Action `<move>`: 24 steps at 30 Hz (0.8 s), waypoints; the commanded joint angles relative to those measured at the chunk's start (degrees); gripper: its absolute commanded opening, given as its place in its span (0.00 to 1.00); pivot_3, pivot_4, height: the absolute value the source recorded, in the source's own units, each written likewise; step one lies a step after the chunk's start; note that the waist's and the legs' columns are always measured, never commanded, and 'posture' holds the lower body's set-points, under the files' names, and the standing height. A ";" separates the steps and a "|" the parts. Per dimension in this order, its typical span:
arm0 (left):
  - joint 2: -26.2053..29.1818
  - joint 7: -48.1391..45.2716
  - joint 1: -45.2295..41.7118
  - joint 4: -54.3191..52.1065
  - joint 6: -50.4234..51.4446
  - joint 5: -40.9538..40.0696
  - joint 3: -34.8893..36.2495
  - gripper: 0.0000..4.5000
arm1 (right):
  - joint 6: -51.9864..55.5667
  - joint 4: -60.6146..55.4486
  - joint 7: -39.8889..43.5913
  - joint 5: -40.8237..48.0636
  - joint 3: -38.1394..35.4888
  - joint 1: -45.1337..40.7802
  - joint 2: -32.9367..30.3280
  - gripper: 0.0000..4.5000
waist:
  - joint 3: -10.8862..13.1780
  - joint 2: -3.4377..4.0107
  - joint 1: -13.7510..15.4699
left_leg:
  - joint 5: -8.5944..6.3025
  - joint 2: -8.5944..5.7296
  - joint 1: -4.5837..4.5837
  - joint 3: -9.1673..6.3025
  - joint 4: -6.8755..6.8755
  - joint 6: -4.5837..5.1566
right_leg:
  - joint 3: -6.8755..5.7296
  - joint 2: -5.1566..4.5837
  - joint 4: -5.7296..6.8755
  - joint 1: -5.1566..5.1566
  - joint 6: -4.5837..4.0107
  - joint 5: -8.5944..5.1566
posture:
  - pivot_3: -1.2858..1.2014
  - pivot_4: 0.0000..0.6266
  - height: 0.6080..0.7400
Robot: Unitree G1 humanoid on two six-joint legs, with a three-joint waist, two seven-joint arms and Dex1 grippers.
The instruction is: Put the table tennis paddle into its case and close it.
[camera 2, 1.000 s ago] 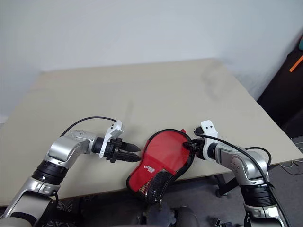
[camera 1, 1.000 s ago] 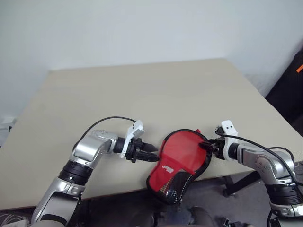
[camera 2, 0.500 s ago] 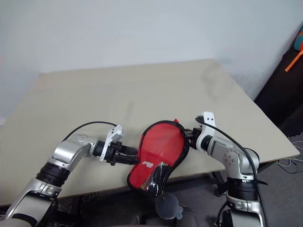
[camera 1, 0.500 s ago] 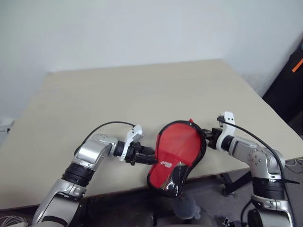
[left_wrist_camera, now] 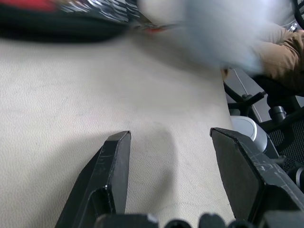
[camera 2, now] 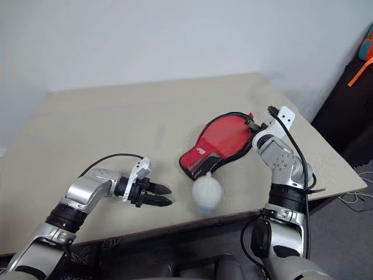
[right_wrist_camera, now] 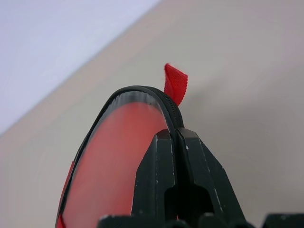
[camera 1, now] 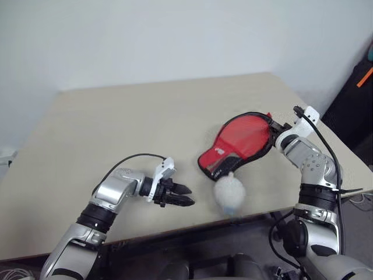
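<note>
Right wrist view: the right gripper (right_wrist_camera: 176, 142) has its two black fingers pressed together on the black zip edge of the case (right_wrist_camera: 118, 156), just below a small red fabric tab (right_wrist_camera: 175, 83). Head views place the case (camera 1: 242, 140) at the right side of the table (camera 1: 145, 122), raised at its far end by that gripper (camera 1: 273, 124), with the dark mesh narrow end (camera 1: 224, 165) drooping toward the tabletop.

The left gripper (camera 1: 185, 195) sits low over the table at the near left, well apart from the case, with its fingers spread and nothing between them.

A blurred pale round object (camera 1: 229, 192) shows just near of the mesh end, close to the table's near edge; its identity cannot be told.

The table tennis paddle is not separately visible; whether it is inside the case cannot be told.

Risks, as judgement:
- Only a thin edge is pinched, so the fabric may slip out and the case would drop
- Lifting with the narrow end lowest may let contents slide out if the zip is open
- The pale object may go over the near edge
</note>
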 commanded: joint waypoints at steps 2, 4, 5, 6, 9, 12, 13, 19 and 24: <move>-0.22 0.33 0.87 -0.56 -0.21 0.18 0.33 0.62 | -2.90 2.87 -0.21 -1.09 1.36 -3.73 -0.40 0.00 | -0.01 0.02 -0.70 | 0.01 0.00 0.01 0.01 0.03 0.02 | 0.02 0.00 0.05 -0.01 0.00 0.01 | 0.52 0.00 1.00; -0.19 0.43 0.97 -0.30 -0.70 0.35 0.63 0.62 | -1.67 4.69 1.75 -3.69 6.06 -2.12 -0.15 0.00 | -0.03 0.03 -0.97 | -0.05 0.02 0.03 0.01 0.05 0.14 | 0.03 0.02 0.08 -0.01 -0.03 0.05 | 0.52 0.00 1.00; -0.15 0.42 0.97 -0.12 -0.95 0.42 0.79 0.62 | -1.14 5.26 3.02 -4.59 8.02 -1.34 -0.07 0.00 | -0.04 0.04 -1.30 | -0.13 0.04 0.05 0.03 0.06 0.29 | 0.05 0.05 0.08 -0.01 -0.04 0.07 | 0.52 0.00 1.00; -0.16 0.41 0.94 0.11 -1.22 0.42 1.04 0.62 | -1.01 5.51 3.85 -5.06 9.10 -0.71 0.13 0.00 | -0.05 0.04 -1.61 | -0.13 0.04 0.05 0.02 0.07 0.30 | 0.05 0.05 0.10 -0.01 -0.05 0.08 | 0.52 0.00 1.00; -0.44 1.17 0.90 -0.66 -0.53 -0.15 1.75 0.62 | -0.42 5.36 3.53 -3.53 7.31 0.35 1.15 0.05 | -0.06 0.06 -2.25 | -0.12 0.05 0.05 0.01 0.09 0.32 | 0.06 0.05 0.13 -0.01 -0.06 0.11 | 0.52 0.00 1.00; -0.48 1.53 0.86 -0.83 -0.36 -0.55 2.21 0.62 | 0.36 5.51 3.59 -3.83 7.10 0.81 0.95 0.24 | -0.06 0.07 -2.26 | -0.12 0.05 0.05 0.01 0.15 0.32 | 0.09 0.06 0.14 -0.01 -0.05 0.16 | 0.52 0.00 1.00; -0.45 1.53 0.78 -0.69 -0.45 -0.58 2.26 0.62 | 0.38 5.69 3.61 -4.29 7.32 0.82 0.83 0.32 | -0.06 0.07 -2.26 | -0.12 0.05 0.05 0.02 0.18 0.32 | 0.09 0.06 0.14 -0.01 -0.05 0.18 | 0.52 0.00 1.00; -1.49 2.47 -1.65 2.58 -1.69 -0.80 3.99 0.62 | -3.76 4.61 3.49 -7.34 8.50 1.50 -0.39 0.80 | -0.06 0.07 -2.22 | -0.09 0.07 0.05 0.01 0.22 0.36 | 0.09 0.09 0.16 0.00 -0.08 0.27 | 0.52 0.00 1.00; -1.37 3.46 -5.36 7.71 -4.58 0.09 6.61 0.62 | -6.16 -7.64 14.26 -4.04 11.94 7.62 -1.97 0.88 | -0.06 0.06 -2.25 | -0.08 0.06 -0.01 -0.03 0.30 0.37 | 0.07 0.10 0.12 0.00 -0.05 0.34 | 0.52 0.00 1.00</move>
